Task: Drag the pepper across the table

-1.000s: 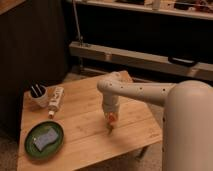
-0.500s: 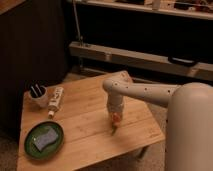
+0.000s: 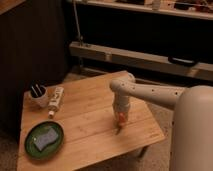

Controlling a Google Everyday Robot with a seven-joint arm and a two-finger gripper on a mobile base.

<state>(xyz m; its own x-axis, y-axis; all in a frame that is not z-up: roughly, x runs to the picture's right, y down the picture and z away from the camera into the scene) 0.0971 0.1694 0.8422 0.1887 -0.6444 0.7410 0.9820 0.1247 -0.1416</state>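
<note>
The small orange pepper (image 3: 120, 121) is held in my gripper above the light-wood table (image 3: 85, 125), towards its right front part, with its darker tip pointing down towards the front edge. My gripper (image 3: 120, 116) reaches down from the white arm and sits right on the pepper's upper end, hiding part of it.
A green plate (image 3: 59, 141) with a blue-grey sponge (image 3: 44, 138) sits at the front left. A white tube (image 3: 56, 100) with a red label lies at the left, next to a white cup (image 3: 38, 97) holding dark items. A metal rail (image 3: 140, 60) runs behind the table.
The gripper and the pepper have moved to the right and towards the table's front edge over the last second.
</note>
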